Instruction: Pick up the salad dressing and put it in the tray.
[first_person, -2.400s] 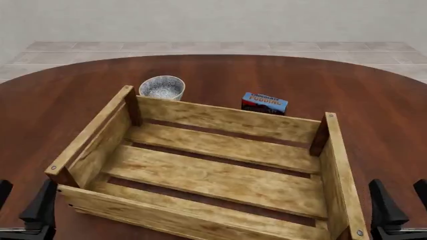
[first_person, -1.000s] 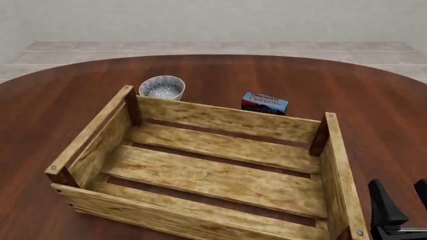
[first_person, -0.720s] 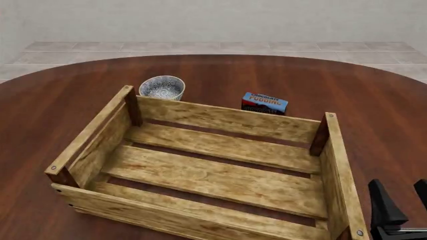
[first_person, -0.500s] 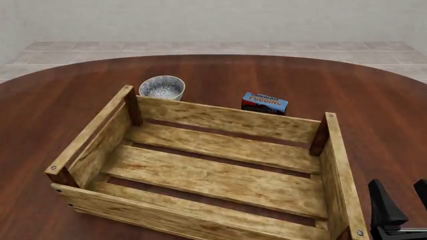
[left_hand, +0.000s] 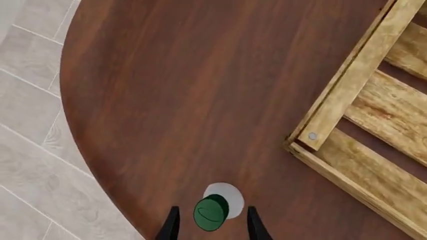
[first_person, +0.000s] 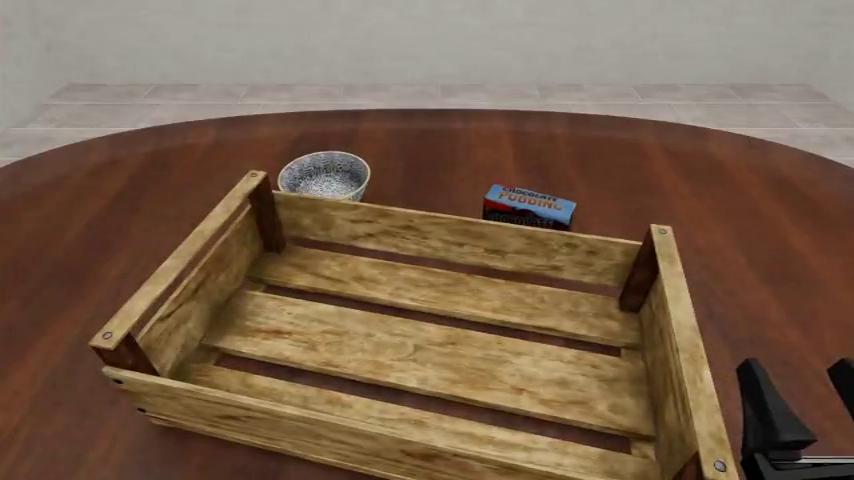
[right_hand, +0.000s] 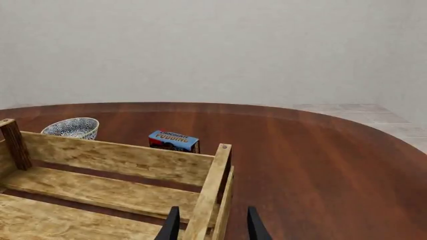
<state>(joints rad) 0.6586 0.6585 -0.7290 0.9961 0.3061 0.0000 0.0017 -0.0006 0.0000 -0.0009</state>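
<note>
Left end effector (left_hand: 209, 227) spread above upright salad dressing (left_hand: 213, 212) — tray (left_hand: 337, 102) nearby

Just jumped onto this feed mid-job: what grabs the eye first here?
The big light-wood slatted tray fills the middle of the table and holds nothing. Behind its far wall sit a white speckled bowl and a blue chocolate pudding box. In the left wrist view, the green-capped salad dressing stands between the left gripper's open jaws, near the table edge.
</note>
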